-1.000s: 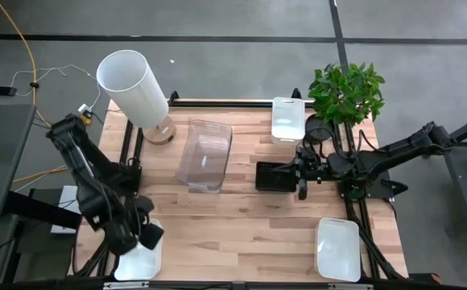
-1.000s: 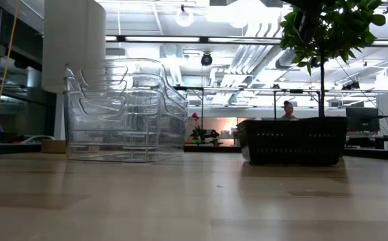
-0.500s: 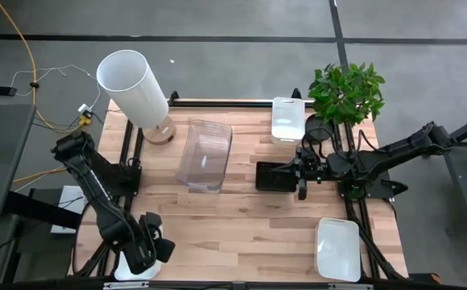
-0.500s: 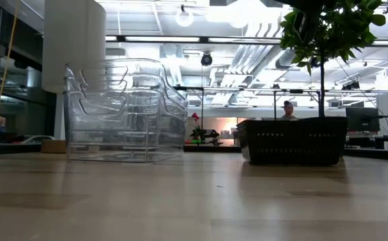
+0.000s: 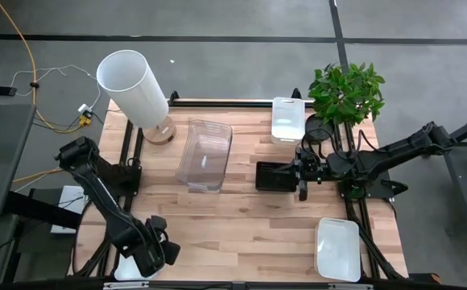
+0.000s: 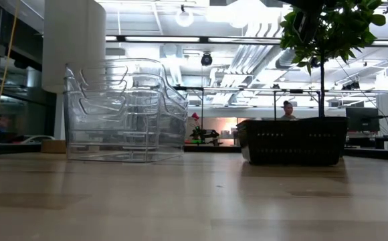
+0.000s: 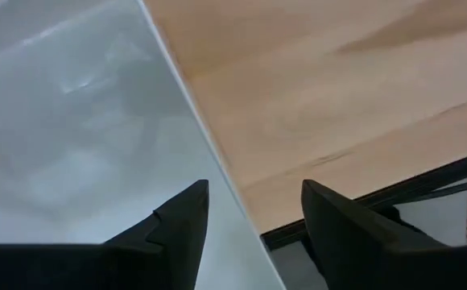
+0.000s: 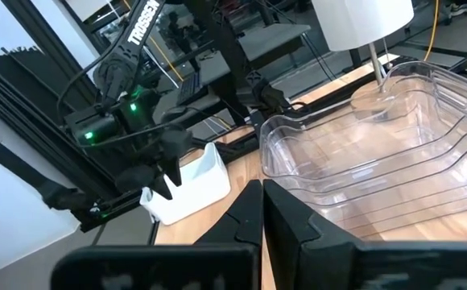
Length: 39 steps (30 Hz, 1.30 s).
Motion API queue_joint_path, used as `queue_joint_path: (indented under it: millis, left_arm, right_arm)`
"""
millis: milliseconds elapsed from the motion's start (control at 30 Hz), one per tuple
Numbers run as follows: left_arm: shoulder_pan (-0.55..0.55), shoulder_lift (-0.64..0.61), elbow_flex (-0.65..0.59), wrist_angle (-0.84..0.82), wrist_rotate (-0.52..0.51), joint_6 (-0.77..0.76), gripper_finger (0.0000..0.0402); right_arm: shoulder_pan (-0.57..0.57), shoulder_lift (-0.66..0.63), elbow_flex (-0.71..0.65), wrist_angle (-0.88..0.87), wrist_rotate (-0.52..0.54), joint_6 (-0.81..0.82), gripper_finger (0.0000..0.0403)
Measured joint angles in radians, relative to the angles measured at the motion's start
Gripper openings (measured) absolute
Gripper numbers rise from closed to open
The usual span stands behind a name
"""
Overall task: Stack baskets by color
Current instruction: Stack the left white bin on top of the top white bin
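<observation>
A white basket (image 5: 127,272) sits at the table's near left corner, mostly hidden under my left gripper (image 5: 154,251). That gripper points down, open. One finger hangs over the basket's inside (image 7: 72,121) and the other outside its long rim (image 7: 217,173); no touch shows. Nested clear baskets (image 5: 205,155) stand mid-table. A black basket (image 5: 272,176) rests right of them. My right gripper (image 5: 301,179) hovers level at its right end, shut (image 8: 262,201) and holding nothing. Two more white baskets lie at the far right (image 5: 287,119) and the near right (image 5: 337,248).
A tall white cylinder (image 5: 133,84) stands at the far left corner. A potted green plant (image 5: 346,93) stands at the far right corner. Bare wood (image 5: 241,229) stretches along the near edge between the two near white baskets.
My left gripper has come down and toward the table's near edge, rolling a little, until its open fingers straddle the rim of the near-left white basket. It now covers most of that basket in the high view. The basket has not shifted.
</observation>
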Motion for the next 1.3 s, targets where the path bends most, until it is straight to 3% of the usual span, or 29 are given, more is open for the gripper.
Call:
queue_joint_path:
  millis: [233,500,700,900,1000,1133,1300]
  left_arm:
    - [0.002,0.063,0.000,0.005,-0.001,0.001,0.0144]
    - [0.033,0.079,0.000,-0.004,-0.006,0.205,0.0010]
    - [0.079,-0.029,0.000,-0.010,0.009,0.402,0.0003]
    - [0.088,-0.309,0.001,-0.009,0.030,0.500,0.0001]
    - [0.108,-0.453,0.033,-0.011,-0.079,0.525,0.0000]
    - [0.206,-0.561,0.121,-0.006,-0.278,0.705,0.0000]
    - [0.454,-0.538,0.254,0.000,-0.311,1.063,0.0000]
  right_arm:
    - [0.000,0.000,0.000,-0.002,0.000,-0.003,0.0000]
    - [0.000,0.000,0.000,-0.002,0.000,-0.003,0.0000]
    - [0.000,0.000,0.000,-0.002,0.000,-0.003,0.0000]
    - [0.000,0.000,0.000,0.004,0.000,0.000,0.0000]
    - [0.000,0.000,0.000,0.046,0.000,-0.003,0.0000]
    - [0.000,0.000,0.000,0.176,-0.015,-0.037,0.0000]
    - [0.000,0.000,0.001,0.374,-0.027,-0.133,0.0000]
